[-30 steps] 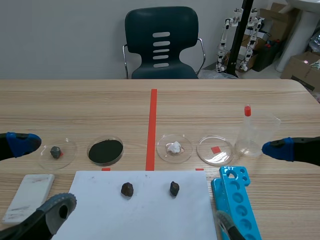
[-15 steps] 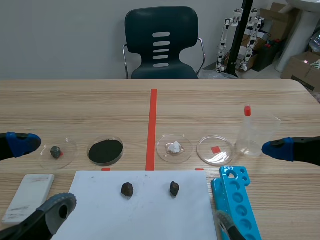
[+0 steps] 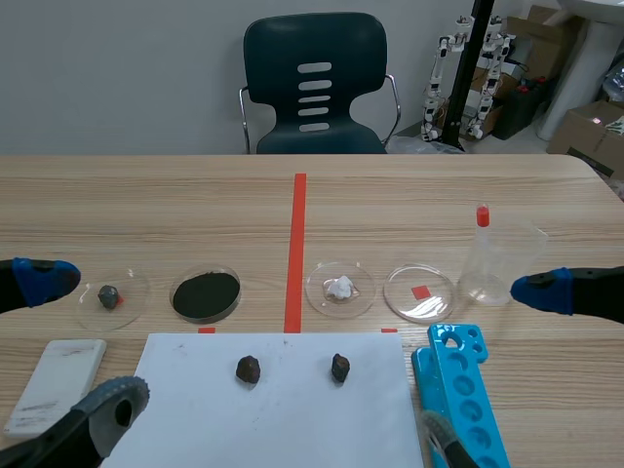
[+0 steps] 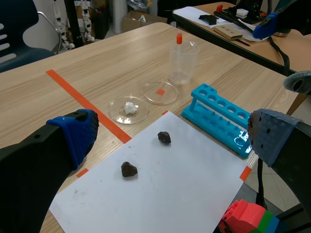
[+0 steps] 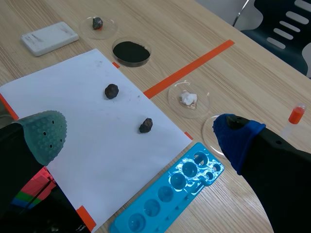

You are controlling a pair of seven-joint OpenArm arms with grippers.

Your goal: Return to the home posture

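The left pincer (image 4: 172,138) is wide open and holds nothing. It hangs low over the near left side of the worktop (image 3: 409,185). The right pincer (image 5: 141,136) is wide open too, low on the right, near the blue rack (image 3: 468,400). White paper (image 3: 292,419) lies between them.

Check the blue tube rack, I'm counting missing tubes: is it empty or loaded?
Empty. Every hole of the blue tube rack shows bare in the right wrist view; no tube stands in it.
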